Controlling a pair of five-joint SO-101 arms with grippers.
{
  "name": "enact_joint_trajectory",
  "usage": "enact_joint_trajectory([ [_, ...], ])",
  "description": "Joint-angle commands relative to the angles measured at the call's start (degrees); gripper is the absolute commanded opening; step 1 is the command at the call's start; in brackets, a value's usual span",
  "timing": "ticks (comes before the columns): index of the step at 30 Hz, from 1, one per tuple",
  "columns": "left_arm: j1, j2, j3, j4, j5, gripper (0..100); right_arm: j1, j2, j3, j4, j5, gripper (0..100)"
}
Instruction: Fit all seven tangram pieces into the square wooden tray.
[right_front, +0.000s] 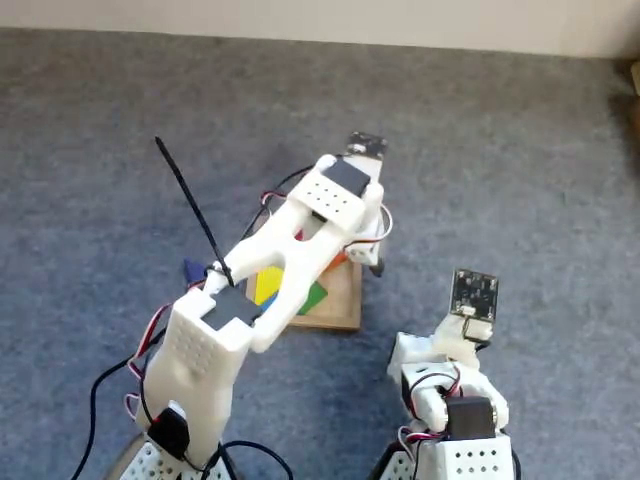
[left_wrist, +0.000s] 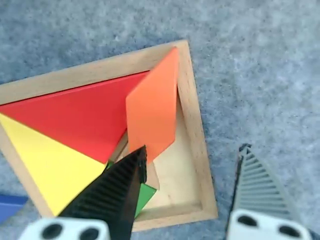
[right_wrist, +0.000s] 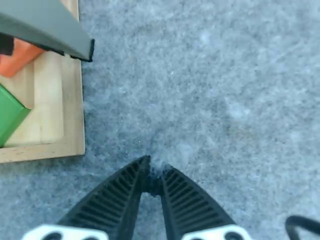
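The left fingers (left_wrist: 120, 185) stand open and empty. The black ribbed one is at one tip of the orange piece (left_wrist: 152, 115), and the grey one is out past the tray (left_wrist: 195, 125) rim, over carpet (right_front: 520, 150). The right fingers (right_wrist: 120, 195) are closed on nothing, at the tray's 4 o'clock.

The orange piece, a four-sided slab, leans tilted in the tray's 2 o'clock corner, one edge up on the red triangle (left_wrist: 75, 115). It looks light, stiff and smooth-painted, so likely slippery. I would pinch it across its two long edges, mid-length.

The yellow triangle (left_wrist: 45, 170) and green piece (left_wrist: 145, 197) lie in the pale wooden tray. A blue piece (right_front: 192, 268) is on the carpet at 9 o'clock.
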Motion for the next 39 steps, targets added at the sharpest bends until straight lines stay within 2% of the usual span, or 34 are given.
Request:
enact_joint_trajectory([
  [1, -2.51, -3.03, -2.59, 0.26, 0.18, 28, 0.57, 0.57, 7.87, 0.31, 0.70, 0.5],
  [9, -4.97, -0.31, -2.42, -2.64, 0.09, 28, 0.57, 0.57, 7.87, 0.31, 0.70, 0.5],
  [22, 0.66, 3.03, -2.95, -2.46, 0.44, 28, 0.57, 0.57, 7.87, 0.31, 0.70, 0.5],
  [39, 4.70, -1.54, -2.77, 0.88, 0.44, 28, 0.57, 0.57, 7.87, 0.31, 0.70, 0.5],
])
